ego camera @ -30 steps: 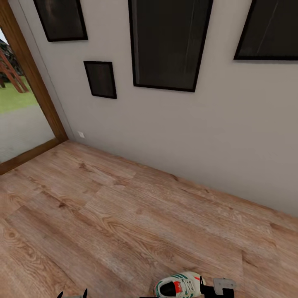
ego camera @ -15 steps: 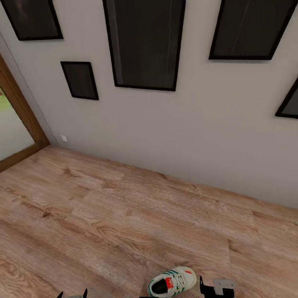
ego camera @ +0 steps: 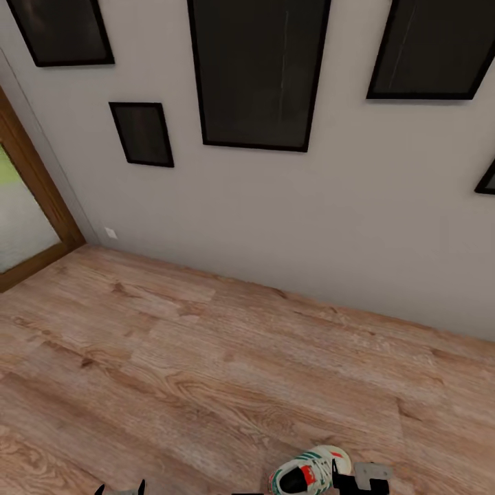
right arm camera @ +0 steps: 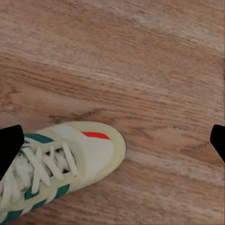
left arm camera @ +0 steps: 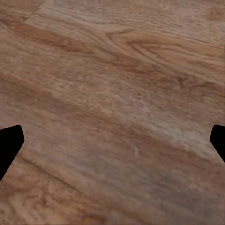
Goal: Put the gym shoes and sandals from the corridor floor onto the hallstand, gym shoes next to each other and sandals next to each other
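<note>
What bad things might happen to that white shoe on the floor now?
The white sneaker with green stripes lies on the wood-plank floor, off to one side of the open right pincer, not between its fingers. Closing now would likely miss it or nudge it away. It also sits at the very bottom edge of the head view, so it may be easy to lose sight of.

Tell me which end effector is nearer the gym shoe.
Right. The right end effector sits beside the gym shoe; the left end effector is far across the corridor floor.
</note>
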You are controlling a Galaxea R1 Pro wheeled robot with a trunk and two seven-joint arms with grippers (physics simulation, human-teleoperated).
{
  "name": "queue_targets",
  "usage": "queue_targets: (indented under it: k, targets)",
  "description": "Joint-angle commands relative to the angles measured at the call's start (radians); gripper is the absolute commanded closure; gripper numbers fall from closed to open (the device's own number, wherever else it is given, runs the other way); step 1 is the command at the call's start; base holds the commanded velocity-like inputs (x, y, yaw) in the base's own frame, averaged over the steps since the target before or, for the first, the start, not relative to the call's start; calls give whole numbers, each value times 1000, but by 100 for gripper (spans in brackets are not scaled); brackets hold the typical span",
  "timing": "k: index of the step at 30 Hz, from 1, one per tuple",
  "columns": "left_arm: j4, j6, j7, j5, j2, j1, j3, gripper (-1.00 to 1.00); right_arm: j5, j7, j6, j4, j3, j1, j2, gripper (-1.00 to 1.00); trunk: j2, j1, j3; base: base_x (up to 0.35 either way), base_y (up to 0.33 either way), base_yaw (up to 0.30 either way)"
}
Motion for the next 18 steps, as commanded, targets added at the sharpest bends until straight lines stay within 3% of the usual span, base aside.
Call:
queue_targets:
  k: [1, 12, 18]
  targets:
    - [1, -3, -5, -7, 0, -1, 9, -100, 4, -9, -1, 1, 5, -1, 0, -100, 0, 0, -1, 163, 323, 0]
    - [1, -3, -5, -7, 0, -1, 9, -100, 4, -9, -1, 1, 6, -1, 0, -100, 0, 0, -1, 171, 323, -5]
    - [1, -3, -5, -7, 0, -1, 10, -100, 4, -9, -1, 1, 5, -1, -1, -100, 0, 0, 1, 145, 322, -170]
